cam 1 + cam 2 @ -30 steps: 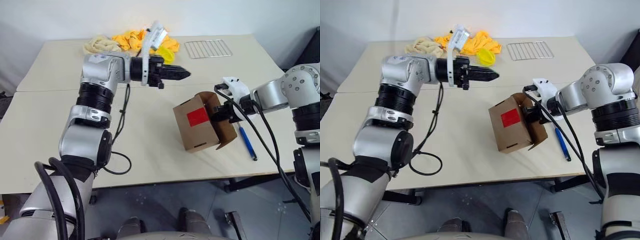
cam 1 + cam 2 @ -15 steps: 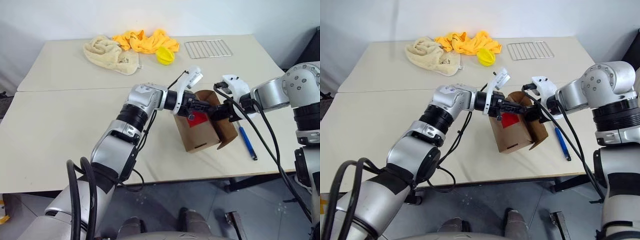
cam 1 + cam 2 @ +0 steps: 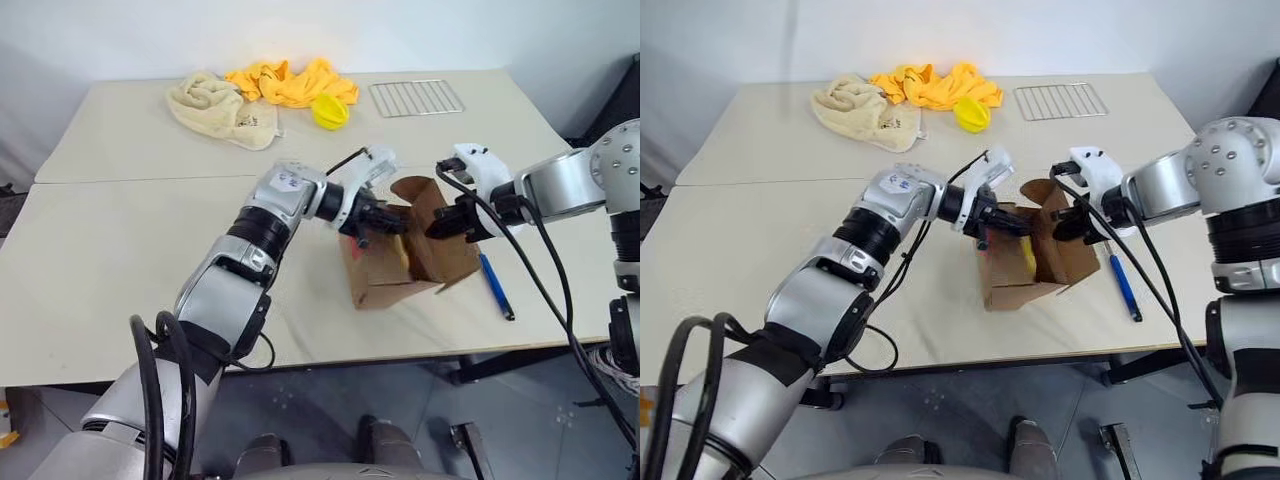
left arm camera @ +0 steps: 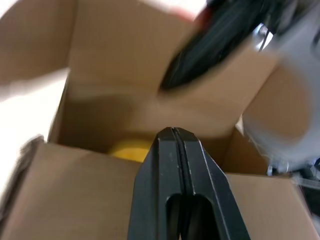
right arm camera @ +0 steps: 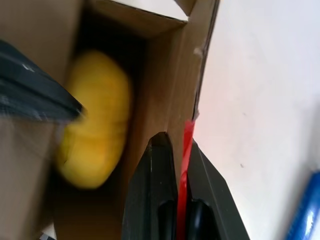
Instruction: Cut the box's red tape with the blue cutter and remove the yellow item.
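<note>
The brown box [image 3: 385, 282] stands open on the table's near right part. Deep inside it lies the yellow item [image 5: 95, 120], rounded and smooth, also seen past a flap [image 4: 131, 148]. My left gripper [image 4: 173, 132] is shut and empty, its tip at the box's opening over the near flap. My right gripper [image 3: 445, 222] is shut on the box's right flap, with a strip of red tape [image 5: 187, 150] on the flap's edge between its fingers. The blue cutter [image 3: 495, 285] lies on the table just right of the box.
At the table's far side lie a cream towel [image 3: 220, 105], a yellow-orange cloth [image 3: 290, 80], a lemon-yellow ribbed object [image 3: 328, 110] and a wire rack [image 3: 416, 97]. The table's front edge runs close below the box.
My left arm has swung down from above the table's middle to the box's opening. The box has tipped so its red-marked face shows only in part. The right gripper kept its hold.
</note>
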